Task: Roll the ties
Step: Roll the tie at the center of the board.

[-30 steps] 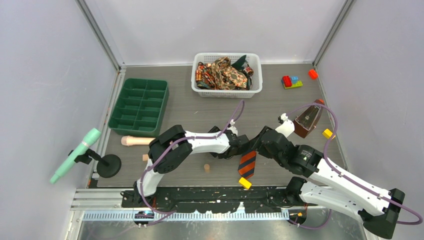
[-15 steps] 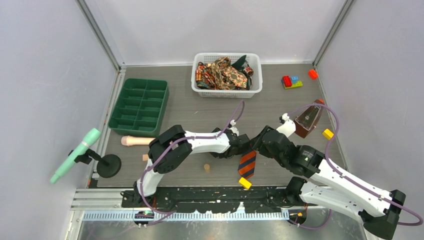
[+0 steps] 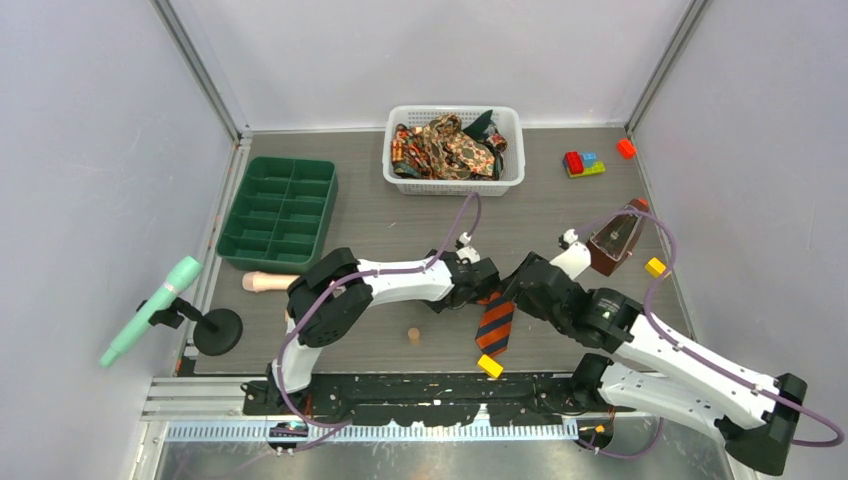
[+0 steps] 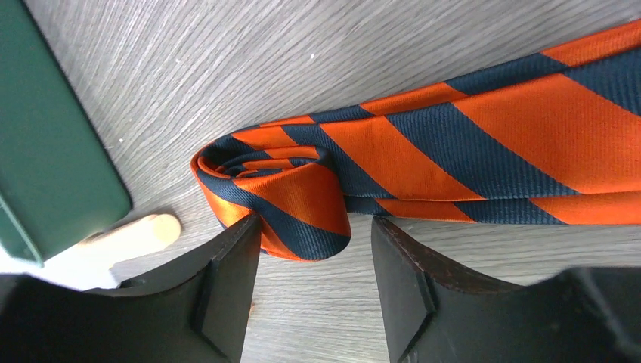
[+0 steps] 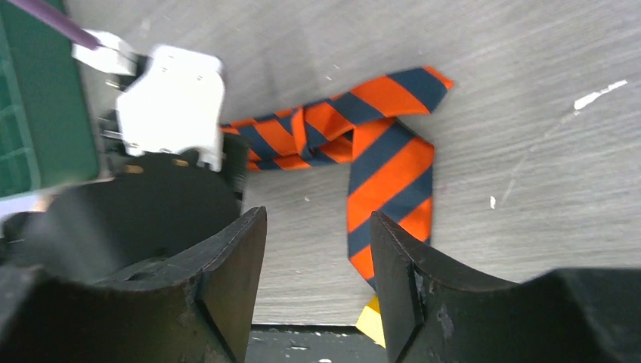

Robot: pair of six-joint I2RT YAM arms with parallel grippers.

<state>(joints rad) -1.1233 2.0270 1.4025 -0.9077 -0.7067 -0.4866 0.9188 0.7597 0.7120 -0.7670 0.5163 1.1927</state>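
Striped tie (image 4: 453,128) flat on table (image 4: 227,60) between arms, narrow end in loose coil (image 4: 280,189). Both open-jawed — left gripper (image 4: 316,257) straddles coil edge, right gripper (image 5: 317,257) hovers empty. Risk: unpinned coil springs open, or closing jaws crush it.

An orange-and-navy diagonally striped fabric necktie (image 4: 423,151) lies on the grey wood-grain tabletop (image 4: 227,60), its near end wound into a small loose coil while the rest runs flat off to the right. The left gripper (image 4: 314,227) has its two black fingers (image 4: 227,287) spread either side of the coil, the left one touching its edge. A dark green plastic tray (image 4: 53,144) and a pale wooden peg (image 4: 140,231) sit at left.
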